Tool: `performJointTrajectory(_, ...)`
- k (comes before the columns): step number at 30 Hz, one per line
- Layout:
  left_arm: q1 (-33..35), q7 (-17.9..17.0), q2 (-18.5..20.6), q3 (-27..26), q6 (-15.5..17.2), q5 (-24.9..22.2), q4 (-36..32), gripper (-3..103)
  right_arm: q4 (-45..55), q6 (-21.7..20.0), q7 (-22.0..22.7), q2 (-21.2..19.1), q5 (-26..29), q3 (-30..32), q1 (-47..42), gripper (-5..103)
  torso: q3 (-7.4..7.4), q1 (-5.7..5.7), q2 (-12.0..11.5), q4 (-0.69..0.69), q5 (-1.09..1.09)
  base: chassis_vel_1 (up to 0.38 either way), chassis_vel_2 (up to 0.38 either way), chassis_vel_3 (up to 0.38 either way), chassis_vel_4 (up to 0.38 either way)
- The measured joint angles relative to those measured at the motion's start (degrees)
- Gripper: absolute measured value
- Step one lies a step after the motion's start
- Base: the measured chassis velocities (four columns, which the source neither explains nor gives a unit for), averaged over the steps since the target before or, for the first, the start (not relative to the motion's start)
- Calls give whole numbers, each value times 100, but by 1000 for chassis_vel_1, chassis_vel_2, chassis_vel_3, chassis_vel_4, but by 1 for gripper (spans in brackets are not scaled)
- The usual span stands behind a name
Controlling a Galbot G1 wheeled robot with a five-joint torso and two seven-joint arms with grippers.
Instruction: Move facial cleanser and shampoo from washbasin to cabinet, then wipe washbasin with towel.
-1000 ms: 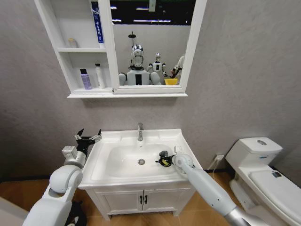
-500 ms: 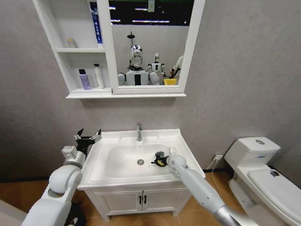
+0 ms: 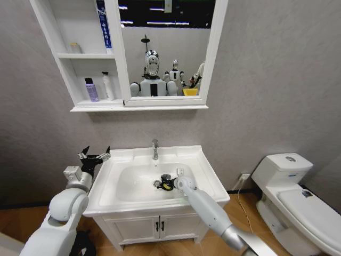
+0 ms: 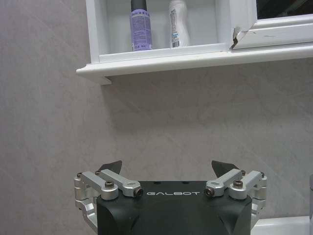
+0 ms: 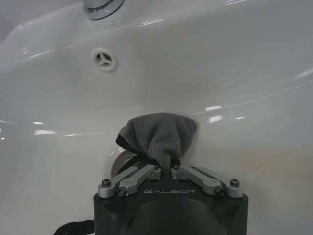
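A: What is the right hand (image 5: pixel 164 169) doing?

B: Its fingers are pinched on the towel (image 5: pixel 159 136), which bunches out ahead of them and presses into the bowl of the washbasin (image 3: pixel 205 176), right at the drain (image 3: pixel 156 183).

A: So where does unwiped basin lie from it?

B: All round; the tap (image 3: pixel 155 149) stands farther back.

A: And the other arm?

B: The left hand (image 3: pixel 94 157) hangs spread and empty, left of the basin. Two bottles (image 3: pixel 99 88) stand in the cabinet (image 3: pixel 64 69), upper left.
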Motion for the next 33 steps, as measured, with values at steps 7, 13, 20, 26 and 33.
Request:
performJointTrajectory(7, -28, 5, 14, 9, -4, -3, 9, 100, -154, 64, -86, 289, -15, -105, 79, 4, -1, 0, 0, 2, 1, 0, 0, 0, 0)
performJointTrajectory(13, -44, 4, -6, 66, -10, 8, 29, 100, -230, 75, -59, 224, -69, 5, 72, 4, -2, -1, 2, 4, 3, 0, 0, 0, 0)
performJointTrajectory(20, -141, 6, -26, 178, -17, 29, 46, 100, 209, -107, 311, -207, 207, 116, -118, 4, -3, -2, 3, 2, 4, 0, 0, 0, 0)
performJointTrajectory(26, -152, 13, -74, 190, -35, 61, 47, 100, 876, -359, 815, -794, 584, 248, -352, 4, -3, -2, 3, 1, 3, 0, 0, 0, 0)
performJointTrajectory(33, -154, 29, -114, 220, -54, 83, 49, 100, 1514, -375, 1366, -1645, 1059, 241, -405, 4, -3, -2, 3, 4, 4, 0, 0, 0, 0)
